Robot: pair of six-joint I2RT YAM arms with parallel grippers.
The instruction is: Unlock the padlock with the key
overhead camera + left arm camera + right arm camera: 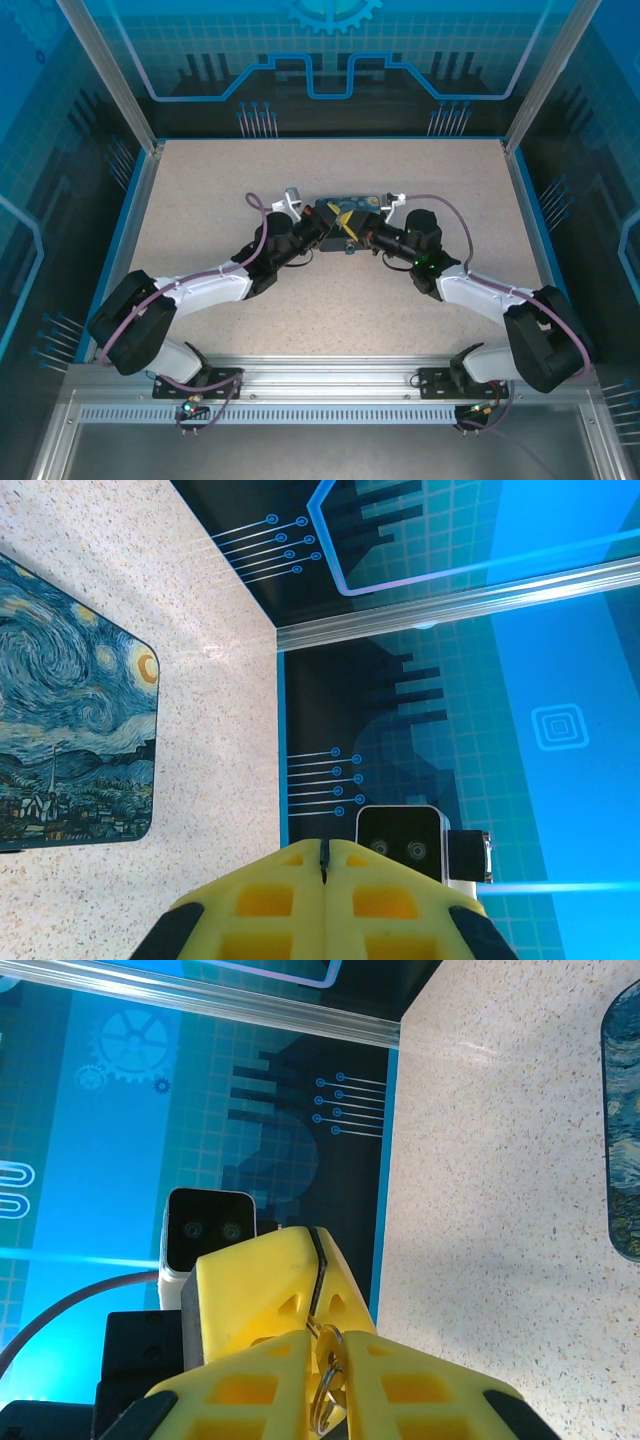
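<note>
Two-arm key-and-lock task, mid-course, read from left to right. The left gripper (323, 852) has its yellow ribbed fingers (270, 900) pressed flat together, so that only a dark seam divides the pads. We cannot tell whether anything is clamped in that seam. The small blue padlock can be seen from above, just on the near side of these closed tips. To their left on the pale speckled table (200, 610) lies the flat dark blue box printed with a swirling starry-night painting (70, 710), apart from the fingers. From above, both grippers stand tip to tip above the box, in the middle of the table. At right, the right gripper (330, 1342) is closing its yellow fingers on the thin metal key (324, 1352). The key's small wire ring (325, 1400) hangs back in the gap behind the fingertips, and the key's forward end lies against, or just beside, the left gripper's closed tips; we cannot say which. We judge the key fetched and presented. Seating it in the keyhole, turning it and freeing the shackle remain, and none of these is shown as done.
</note>
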